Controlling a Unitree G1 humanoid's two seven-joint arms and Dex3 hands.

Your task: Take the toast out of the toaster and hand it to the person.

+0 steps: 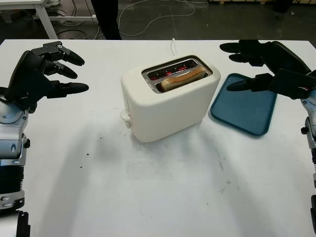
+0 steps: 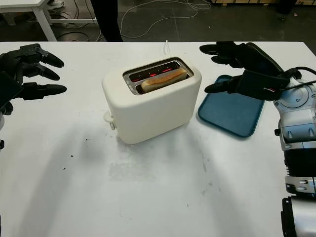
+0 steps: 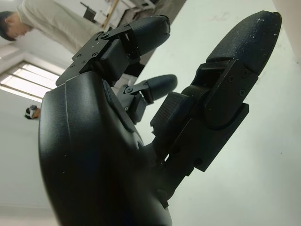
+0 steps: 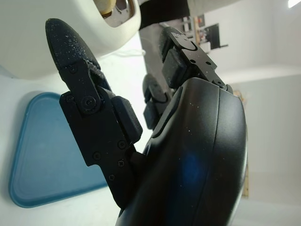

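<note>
My right hand [image 1: 269,69] hangs open beside the toaster [image 1: 168,98], my left hand [image 1: 42,74] open on its far side, so I should pinch the toast [image 1: 183,78] poking from the nearer slot and lift straight up

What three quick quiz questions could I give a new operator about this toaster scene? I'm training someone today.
1. True or false: the toast has already left the toaster.
2. Which hand is above the blue tray: A) left hand, B) right hand?
3. Fill in: both hands hold ____.

Key
1. False; it sits in the slot nearer the robot, and the slots glow red.
2. B; the left hand is open over the bare table on the toaster's other side.
3. Nothing; both are open.
</note>
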